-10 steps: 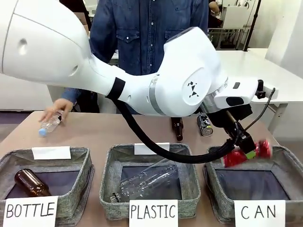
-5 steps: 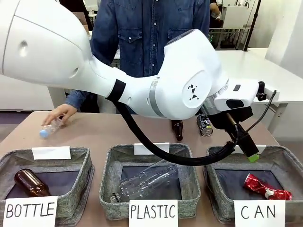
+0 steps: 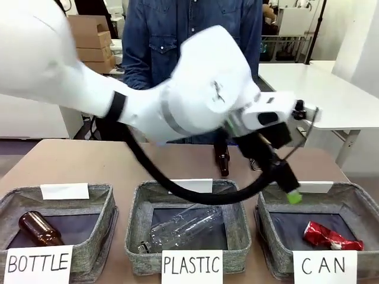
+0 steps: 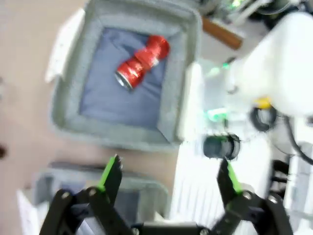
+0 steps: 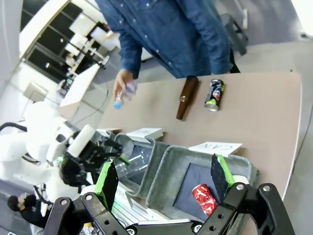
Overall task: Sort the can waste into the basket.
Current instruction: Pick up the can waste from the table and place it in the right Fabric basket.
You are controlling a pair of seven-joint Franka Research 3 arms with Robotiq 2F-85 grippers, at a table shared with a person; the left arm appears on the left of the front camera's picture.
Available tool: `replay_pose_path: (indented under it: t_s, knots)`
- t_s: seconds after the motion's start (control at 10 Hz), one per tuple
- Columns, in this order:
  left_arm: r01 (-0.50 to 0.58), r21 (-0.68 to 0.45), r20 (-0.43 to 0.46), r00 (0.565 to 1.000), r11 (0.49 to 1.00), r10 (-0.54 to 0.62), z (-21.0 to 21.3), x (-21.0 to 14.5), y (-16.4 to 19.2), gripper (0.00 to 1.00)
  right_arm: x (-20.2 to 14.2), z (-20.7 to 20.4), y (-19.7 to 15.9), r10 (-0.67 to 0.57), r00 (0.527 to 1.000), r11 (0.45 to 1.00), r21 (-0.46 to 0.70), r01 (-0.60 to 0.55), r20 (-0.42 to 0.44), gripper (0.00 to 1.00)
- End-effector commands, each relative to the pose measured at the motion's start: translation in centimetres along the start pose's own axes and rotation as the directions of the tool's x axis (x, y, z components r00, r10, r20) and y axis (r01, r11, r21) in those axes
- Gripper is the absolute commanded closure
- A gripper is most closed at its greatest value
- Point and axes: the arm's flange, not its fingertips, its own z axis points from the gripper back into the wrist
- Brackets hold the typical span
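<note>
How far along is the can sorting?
Done: the crushed red metal can lies inside the square grey fabric basket signed CAN. In hand: nothing; the left end effector is open and empty near that basket. Left: the dark drink can waits on the brown table.

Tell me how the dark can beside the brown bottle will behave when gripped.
The dark can appears to lie on its side on the table, so a nudge would probably roll it, perhaps against the brown bottle beside it. It looks like thin metal: likely light, and apt to dent under a hard squeeze. Its glossy wall may slip.
</note>
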Motion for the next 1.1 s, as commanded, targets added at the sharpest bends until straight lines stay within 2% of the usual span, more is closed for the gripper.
replay_pose_path:
  t_s: [0.0,0.1,0.2,0.3,0.4,0.5,0.6,0.7,0.8,0.9,1.0]
  knots:
    - [0.005,-0.034,-0.027,1.0,0.999,-0.006,9.4,-8.4,-4.9,0.0,1.2,-3.8,1.1,-0.013,0.999,1.0,0.012,0.013,-0.038,0.0]
    - [-0.062,0.047,0.005,0.998,0.997,0.062,13.2,-11.5,-5.7,0.0,1.7,-5.5,2.1,-0.035,0.998,0.999,0.005,0.035,-0.055,0.0]
    - [-0.19,0.044,0.06,0.981,0.981,0.187,16.9,-14.8,-4.6,0.0,2.5,-7.5,3.6,-0.075,0.997,0.997,0.023,0.075,0.009,0.0]
    - [-0.327,-0.061,0.107,0.937,0.943,0.332,20.9,-18.9,-2.3,0.0,3.1,-10.4,6.0,-0.116,0.993,0.988,0.1,0.114,0.014,0.0]
    - [-0.427,-0.142,0.174,0.877,0.893,0.447,24.1,-22.6,-0.3,0.0,3.2,-13.0,8.1,-0.072,0.997,0.993,0.095,0.073,-0.014,0.0]
    - [-0.55,-0.148,0.304,0.766,0.822,0.567,27.3,-26.7,1.3,0.0,3.3,-15.4,10.3,-0.058,0.997,0.989,0.135,0.063,-0.04,0.0]
    - [-0.647,-0.251,0.377,0.619,0.72,0.689,30.3,-31.3,2.7,0.0,3.4,-17.3,11.8,-0.07,0.995,0.984,0.157,0.081,-0.074,0.0]
    - [-0.699,-0.388,0.452,0.424,0.601,0.785,33.3,-36.7,3.5,0.0,3.8,-18.5,12.9,-0.092,0.989,0.968,0.222,0.116,-0.119,0.0]
    - [-0.688,-0.537,0.47,0.235,0.487,0.851,35.2,-41.1,3.5,0.0,4.2,-19.4,12.8,-0.105,0.986,0.967,0.217,0.132,-0.132,0.0]
    - [-0.621,-0.669,0.467,0.077,0.409,0.881,36.0,-44.5,3.3,0.0,4.5,-20.1,12.4,-0.156,0.979,0.96,0.214,0.181,-0.128,0.0]
    - [-0.639,-0.689,0.518,-0.103,0.342,0.849,35.5,-46.7,3.6,0.0,4.7,-20.7,11.8,-0.222,0.965,0.952,0.182,0.245,-0.139,0.0]
